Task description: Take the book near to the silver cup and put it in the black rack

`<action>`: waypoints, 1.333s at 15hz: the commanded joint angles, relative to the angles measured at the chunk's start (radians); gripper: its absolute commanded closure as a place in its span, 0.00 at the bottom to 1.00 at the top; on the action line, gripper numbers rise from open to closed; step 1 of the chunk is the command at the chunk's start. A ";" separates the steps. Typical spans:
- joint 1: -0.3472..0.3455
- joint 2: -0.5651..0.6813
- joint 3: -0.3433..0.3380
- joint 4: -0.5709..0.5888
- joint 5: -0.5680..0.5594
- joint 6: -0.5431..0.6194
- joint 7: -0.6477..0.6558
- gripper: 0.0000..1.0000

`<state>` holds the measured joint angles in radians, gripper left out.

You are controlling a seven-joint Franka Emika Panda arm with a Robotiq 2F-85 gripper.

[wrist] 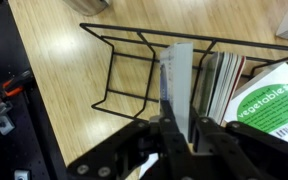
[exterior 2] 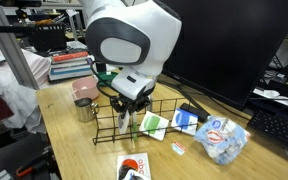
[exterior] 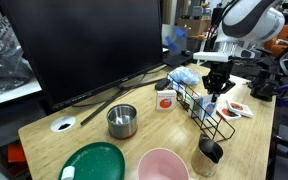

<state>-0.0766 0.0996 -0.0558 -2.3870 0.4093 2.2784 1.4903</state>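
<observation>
My gripper is shut on the thin light blue and white book, holding it edge-on and upright. The book's lower end reaches down into a slot of the black wire rack. In both exterior views the gripper hangs at a slight tilt over the rack, and the book shows below it. The silver cup stands apart, near the monitor's foot.
Other books stand in the rack beside my book. A green-and-white vegetable book and blue packets lie beside it. A green plate, pink bowl, dark cup, mug and large monitor share the table.
</observation>
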 commanded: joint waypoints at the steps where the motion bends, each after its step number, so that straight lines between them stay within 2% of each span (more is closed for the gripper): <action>1: 0.003 0.033 -0.009 0.024 0.029 -0.009 -0.001 0.96; 12: 0.009 0.097 -0.011 0.037 0.035 0.007 0.014 0.96; 14: 0.010 0.102 -0.012 0.043 0.032 0.006 0.019 0.78; 15: 0.010 0.104 -0.012 0.045 0.031 0.004 0.020 0.60; 17: 0.010 0.101 -0.011 0.048 0.026 -0.002 0.017 0.48; 20: 0.012 0.089 -0.010 0.041 0.027 -0.008 0.007 0.25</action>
<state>-0.0740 0.1884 -0.0594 -2.3521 0.4289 2.2790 1.5020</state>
